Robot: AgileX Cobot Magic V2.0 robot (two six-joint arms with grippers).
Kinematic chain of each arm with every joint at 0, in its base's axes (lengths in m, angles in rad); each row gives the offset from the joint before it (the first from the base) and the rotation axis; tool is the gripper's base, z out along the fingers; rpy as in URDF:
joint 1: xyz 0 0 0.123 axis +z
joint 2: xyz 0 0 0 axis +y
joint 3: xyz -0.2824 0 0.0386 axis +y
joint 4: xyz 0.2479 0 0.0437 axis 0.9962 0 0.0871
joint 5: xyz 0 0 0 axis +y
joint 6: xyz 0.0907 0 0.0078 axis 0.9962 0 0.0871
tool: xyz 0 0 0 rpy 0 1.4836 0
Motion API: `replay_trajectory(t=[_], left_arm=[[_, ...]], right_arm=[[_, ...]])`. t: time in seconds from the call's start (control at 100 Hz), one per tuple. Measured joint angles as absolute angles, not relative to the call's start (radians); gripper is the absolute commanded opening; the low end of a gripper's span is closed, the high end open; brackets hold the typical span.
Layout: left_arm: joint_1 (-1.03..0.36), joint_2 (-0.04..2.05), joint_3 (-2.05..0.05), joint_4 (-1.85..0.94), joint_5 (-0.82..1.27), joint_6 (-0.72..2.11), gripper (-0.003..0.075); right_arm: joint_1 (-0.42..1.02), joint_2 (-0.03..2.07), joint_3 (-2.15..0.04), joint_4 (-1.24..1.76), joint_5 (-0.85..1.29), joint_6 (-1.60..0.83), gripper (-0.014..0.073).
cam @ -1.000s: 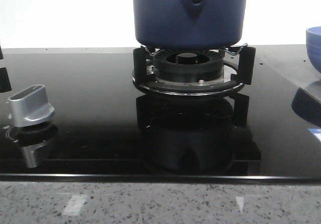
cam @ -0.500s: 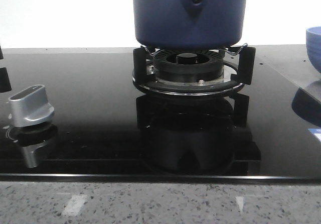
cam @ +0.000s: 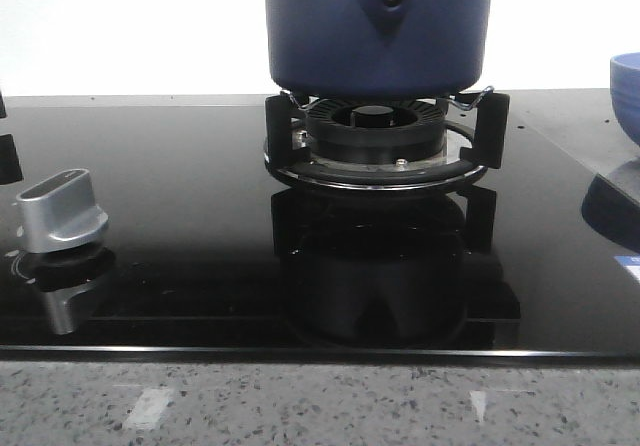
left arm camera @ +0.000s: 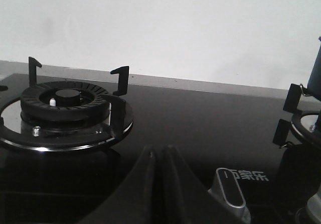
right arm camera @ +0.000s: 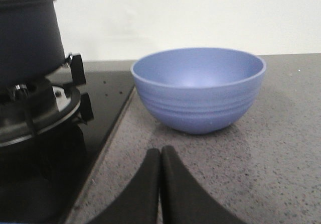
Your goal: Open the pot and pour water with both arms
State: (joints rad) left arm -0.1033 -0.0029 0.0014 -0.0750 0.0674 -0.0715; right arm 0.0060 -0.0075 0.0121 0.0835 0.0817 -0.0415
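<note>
The dark blue pot (cam: 375, 31) stands on the burner grate (cam: 380, 141) at the middle back of the black cooktop; its top is cut off by the frame, and its handle bracket with a hole faces me. In the right wrist view the pot (right arm camera: 27, 38) sits with a lid rim just showing. My right gripper (right arm camera: 161, 151) is shut and empty over the grey counter, short of the light blue bowl (right arm camera: 198, 88). My left gripper (left arm camera: 160, 149) is shut and empty above the cooktop, between an empty burner (left arm camera: 62, 106) and a silver knob (left arm camera: 229, 194).
A silver knob (cam: 62, 211) stands at the cooktop's left front. The light blue bowl (cam: 627, 91) rests on the counter at the far right. A speckled stone counter edge (cam: 320, 401) runs along the front. A white wall lies behind.
</note>
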Motion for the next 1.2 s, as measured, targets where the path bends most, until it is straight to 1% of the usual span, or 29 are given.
replay_trajectory(t=[0.29,0.41,0.55,0.62,0.76,0.83,0.91,1.05,1.2], left_arm=[[-0.103,-0.003,0.001,-0.279,0.065,-0.071,-0.0020],[-0.103,-0.003,0.001,-0.387,0.055,-0.071,-0.0020],[-0.103,-0.003,0.001,-0.619,0.024,-0.071,-0.0020],[-0.103,-0.003,0.001,-0.701,0.017,-0.071,-0.0020],[-0.103,-0.003,-0.032,-0.732,0.053,-0.071,-0.0020],[-0.103,-0.003,-0.087,-0.691,0.096,-0.071,-0.0020],[-0.103,0.029,-0.169,-0.612,0.160,-0.069,-0.0020],[-0.103,0.173,-0.341,-0.530,0.291,0.017,-0.0020],[-0.103,0.362,-0.519,-0.545,0.413,0.194,-0.0020]], right_arm=[[0.006,-0.008,0.012,0.172,0.040,-0.042,-0.0047],[0.006,-0.008,0.012,0.297,0.040,-0.042,-0.0047],[0.006,-0.008,0.012,0.517,0.041,-0.042,-0.0047],[0.006,-0.008,0.008,0.566,0.065,-0.042,-0.0047],[0.006,-0.008,-0.068,0.559,0.185,-0.043,-0.0046],[0.006,-0.001,-0.139,0.509,0.256,-0.043,-0.0046],[0.006,0.051,-0.227,0.440,0.358,-0.045,-0.0046],[0.006,0.216,-0.389,0.332,0.548,-0.045,-0.0046],[0.006,0.400,-0.546,0.290,0.708,-0.045,-0.0047]])
